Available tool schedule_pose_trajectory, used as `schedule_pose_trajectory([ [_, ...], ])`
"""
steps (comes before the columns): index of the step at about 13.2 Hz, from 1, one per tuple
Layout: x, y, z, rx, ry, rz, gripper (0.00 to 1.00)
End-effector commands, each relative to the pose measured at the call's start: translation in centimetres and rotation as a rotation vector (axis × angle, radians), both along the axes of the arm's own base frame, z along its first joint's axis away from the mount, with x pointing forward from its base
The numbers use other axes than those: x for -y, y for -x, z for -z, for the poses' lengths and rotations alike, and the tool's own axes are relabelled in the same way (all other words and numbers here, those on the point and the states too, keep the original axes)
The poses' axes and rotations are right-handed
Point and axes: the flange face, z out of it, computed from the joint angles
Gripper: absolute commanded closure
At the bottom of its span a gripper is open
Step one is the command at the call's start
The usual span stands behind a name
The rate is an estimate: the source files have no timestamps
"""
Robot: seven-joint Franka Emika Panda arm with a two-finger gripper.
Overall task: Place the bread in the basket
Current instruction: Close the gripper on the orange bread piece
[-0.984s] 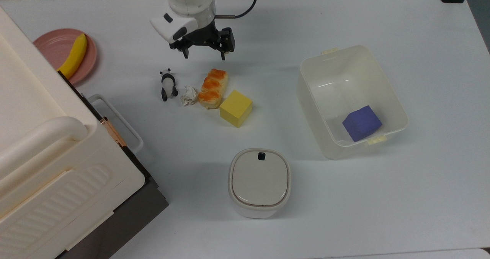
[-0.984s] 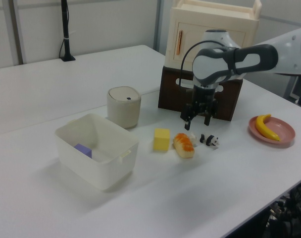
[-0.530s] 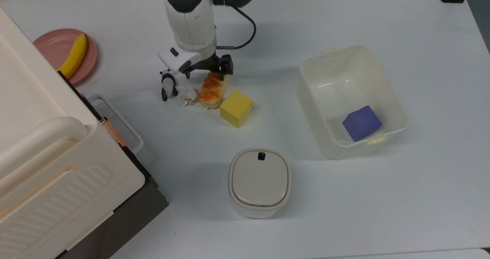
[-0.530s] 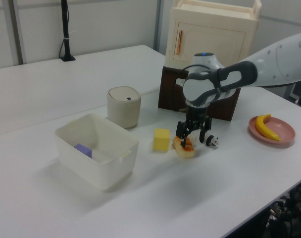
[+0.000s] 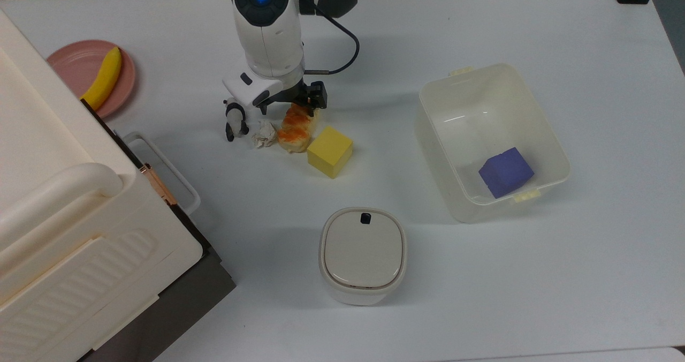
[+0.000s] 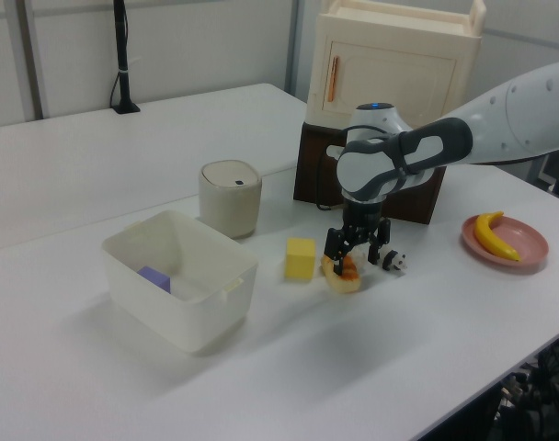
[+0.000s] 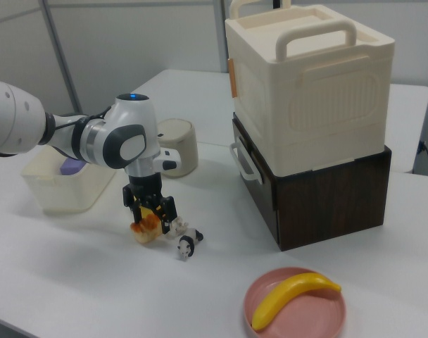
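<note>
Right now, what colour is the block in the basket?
Purple block, clearest in the top view.

A: Where does the bread (image 5: 296, 130) lie on the table (image 5: 481, 287)?

B: In the top view, left of centre. A cube (image 5: 329, 151) touches it at its 4 o'clock; a crumpled paper ball (image 5: 264, 133) sits just beside it at 9 o'clock, and a panda figure (image 5: 234, 119) stands beyond the ball. The gripper (image 5: 291, 106) straddles the loaf's 12 o'clock end.

A: And the basket (image 5: 547, 137)?

B: Well apart, at the bread's 3 o'clock, with a second cube (image 5: 505, 172) inside, toward its 5 o'clock corner.

A: The rest?

B: A lidded bin (image 5: 363, 255) lies at the bread's 5 o'clock. A plate (image 5: 75, 65) at 10 o'clock holds a banana (image 5: 102, 78). Stacked boxes (image 5: 64, 228) fill the top view's lower left corner.
</note>
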Motion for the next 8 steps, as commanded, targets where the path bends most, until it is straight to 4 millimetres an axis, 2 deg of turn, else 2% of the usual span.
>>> schedule_pose_trajectory([
  [1,-0.4,0.6,-4.8,0.072,0.017,-0.002,0.0],
  [2,-0.6,0.7,-5.0,0.063,0.016,-0.005,0.0],
  [8,-2.3,0.3,-2.7,0.037,0.014,-0.034,0.0],
])
